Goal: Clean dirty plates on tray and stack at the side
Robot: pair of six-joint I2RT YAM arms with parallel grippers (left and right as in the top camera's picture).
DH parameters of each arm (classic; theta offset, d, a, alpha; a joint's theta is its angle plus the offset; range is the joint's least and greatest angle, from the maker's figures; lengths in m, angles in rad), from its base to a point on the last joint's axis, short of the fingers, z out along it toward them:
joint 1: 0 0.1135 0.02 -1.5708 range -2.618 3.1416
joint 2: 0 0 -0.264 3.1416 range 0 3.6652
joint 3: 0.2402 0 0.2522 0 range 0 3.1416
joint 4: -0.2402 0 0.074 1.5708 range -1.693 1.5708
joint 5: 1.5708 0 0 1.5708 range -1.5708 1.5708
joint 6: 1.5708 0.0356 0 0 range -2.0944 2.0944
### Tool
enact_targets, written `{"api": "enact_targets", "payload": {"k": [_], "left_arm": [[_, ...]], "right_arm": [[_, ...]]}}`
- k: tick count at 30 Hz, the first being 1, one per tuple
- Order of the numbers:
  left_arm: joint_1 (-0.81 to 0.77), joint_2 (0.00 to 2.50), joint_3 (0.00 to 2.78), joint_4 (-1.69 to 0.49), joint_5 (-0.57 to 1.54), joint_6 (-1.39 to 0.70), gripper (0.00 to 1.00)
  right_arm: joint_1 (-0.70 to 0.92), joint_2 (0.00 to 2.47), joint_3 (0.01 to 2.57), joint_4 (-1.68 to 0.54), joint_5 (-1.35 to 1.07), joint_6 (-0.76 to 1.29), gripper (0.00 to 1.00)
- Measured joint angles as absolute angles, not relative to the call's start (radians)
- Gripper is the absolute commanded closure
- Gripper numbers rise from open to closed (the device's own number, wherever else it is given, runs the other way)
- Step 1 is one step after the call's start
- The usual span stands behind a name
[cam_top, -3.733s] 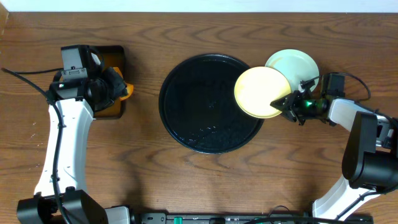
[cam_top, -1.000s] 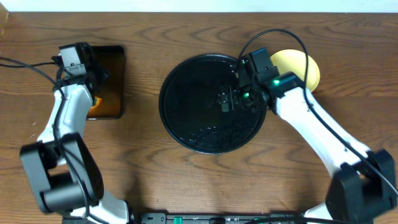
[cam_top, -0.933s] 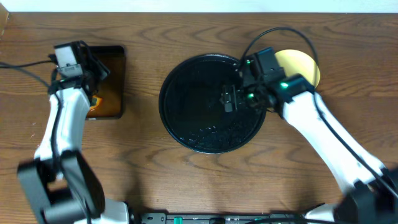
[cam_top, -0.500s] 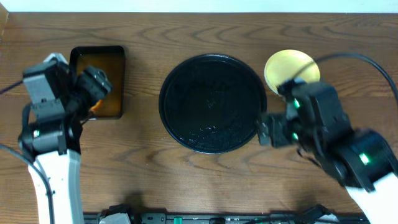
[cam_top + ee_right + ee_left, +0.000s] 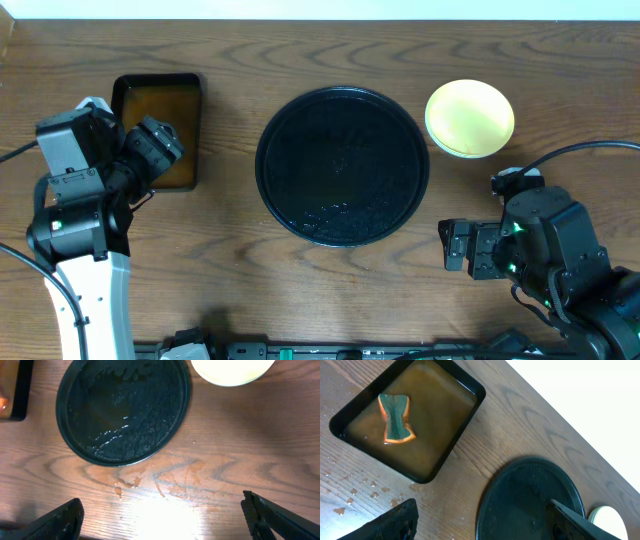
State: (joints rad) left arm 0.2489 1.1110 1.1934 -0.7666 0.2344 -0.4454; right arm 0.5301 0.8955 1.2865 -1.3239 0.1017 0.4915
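The round black tray (image 5: 342, 165) lies wet and bare at the table's middle, also seen in the left wrist view (image 5: 530, 495) and the right wrist view (image 5: 122, 410). Beside it at the back right sit the plates (image 5: 470, 118), a pale yellow one on top with a paler rim under it (image 5: 232, 370) (image 5: 607, 521). My left gripper (image 5: 150, 150) hangs open left of the tray, nothing between its fingers (image 5: 395, 520). My right gripper (image 5: 458, 247) is open above bare wood, front right of the tray (image 5: 162, 515).
A small rectangular black tray (image 5: 192, 130) of brown liquid stands at the back left, with an orange-and-green sponge (image 5: 395, 417) lying in it. Brown wet streaks (image 5: 135, 480) mark the wood in front of the round tray, and droplets (image 5: 350, 495) lie near the small tray.
The right arm has pulled off the round tray to the front right. The left arm has drawn back from the small tray. Both grippers have opened wider.
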Motion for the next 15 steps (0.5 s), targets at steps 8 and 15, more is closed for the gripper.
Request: {"api": "enact_targets", "payload": {"k": [8, 15], "left_arm": [[0.249, 1.112, 1.193, -0.767, 0.234, -0.445, 0.19], [0.249, 1.112, 1.193, -0.767, 0.235, -0.445, 0.19]], "right_arm": [[0.53, 0.896, 1.279, -1.384, 0.107, 0.49, 0.01], [0.451, 0.859, 1.117, -1.258, 0.122, 0.488, 0.01]]}}
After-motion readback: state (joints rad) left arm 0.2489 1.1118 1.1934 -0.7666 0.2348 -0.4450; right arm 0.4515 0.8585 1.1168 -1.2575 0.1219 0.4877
